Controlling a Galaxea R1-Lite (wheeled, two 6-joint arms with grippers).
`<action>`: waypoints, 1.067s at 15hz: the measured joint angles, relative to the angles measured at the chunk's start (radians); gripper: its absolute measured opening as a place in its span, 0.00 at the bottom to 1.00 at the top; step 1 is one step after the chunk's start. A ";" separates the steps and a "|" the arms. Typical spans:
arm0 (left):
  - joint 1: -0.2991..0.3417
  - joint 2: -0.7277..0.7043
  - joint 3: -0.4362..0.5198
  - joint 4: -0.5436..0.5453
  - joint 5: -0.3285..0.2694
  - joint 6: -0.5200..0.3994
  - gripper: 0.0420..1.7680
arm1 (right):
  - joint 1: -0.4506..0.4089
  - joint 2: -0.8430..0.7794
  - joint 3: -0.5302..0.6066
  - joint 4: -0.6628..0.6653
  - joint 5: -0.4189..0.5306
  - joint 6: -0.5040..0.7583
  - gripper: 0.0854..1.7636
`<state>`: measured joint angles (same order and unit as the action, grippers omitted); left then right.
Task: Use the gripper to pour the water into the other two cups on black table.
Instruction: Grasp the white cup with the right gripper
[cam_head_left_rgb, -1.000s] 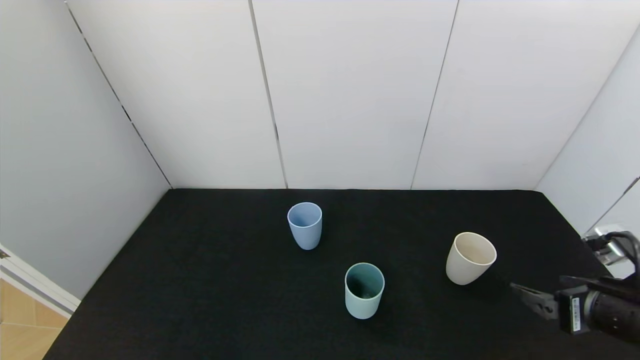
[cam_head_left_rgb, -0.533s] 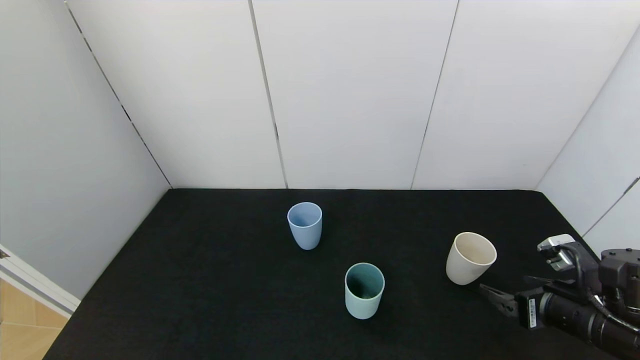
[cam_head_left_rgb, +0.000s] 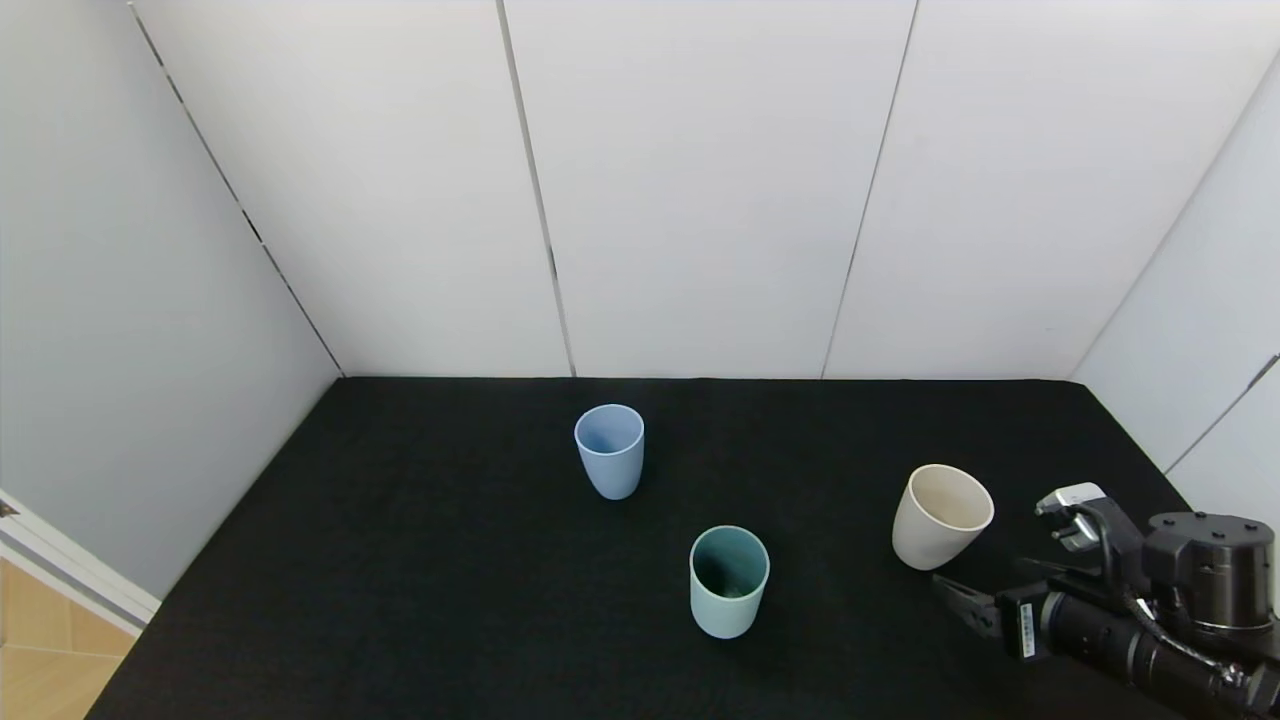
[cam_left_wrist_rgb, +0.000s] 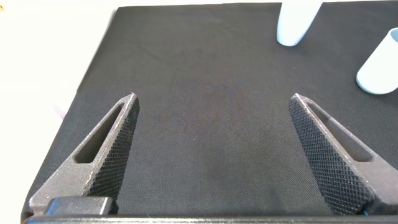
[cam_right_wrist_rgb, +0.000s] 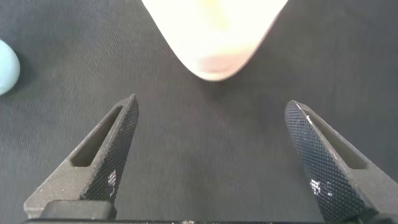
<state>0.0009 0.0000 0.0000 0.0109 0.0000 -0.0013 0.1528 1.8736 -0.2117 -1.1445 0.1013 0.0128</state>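
Three tumblers stand upright on the black table (cam_head_left_rgb: 420, 560): a pale blue cup (cam_head_left_rgb: 609, 450) at the back, a mint green cup (cam_head_left_rgb: 729, 580) with a teal inside nearer the front, and a cream-beige cup (cam_head_left_rgb: 940, 515) to the right. My right gripper (cam_head_left_rgb: 978, 578) is open, low over the table, just in front and right of the cream cup. In the right wrist view the cream cup (cam_right_wrist_rgb: 214, 31) lies just beyond the open gripper (cam_right_wrist_rgb: 211, 106). My left gripper (cam_left_wrist_rgb: 214, 96) is open and empty over bare table; it is out of the head view.
White panel walls close the table at the back and both sides. The left wrist view shows the blue cup (cam_left_wrist_rgb: 297, 22) and the green cup (cam_left_wrist_rgb: 380, 65) far off. The green cup (cam_right_wrist_rgb: 6, 65) shows at the edge of the right wrist view.
My right gripper has moved left across the table toward the cream cup, from the right edge to just beside it. The cups have not moved.
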 joint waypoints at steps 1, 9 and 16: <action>0.000 0.000 0.000 0.000 0.000 0.000 0.97 | 0.002 0.011 -0.007 -0.010 0.000 0.001 0.97; 0.000 0.000 0.000 0.000 0.000 0.000 0.97 | 0.006 0.147 -0.055 -0.179 -0.001 0.001 0.97; 0.000 0.000 0.000 0.000 0.000 0.000 0.97 | 0.009 0.197 -0.115 -0.186 -0.001 0.001 0.97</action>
<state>0.0009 0.0000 0.0000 0.0109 0.0000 -0.0013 0.1615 2.0706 -0.3270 -1.3302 0.1004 0.0138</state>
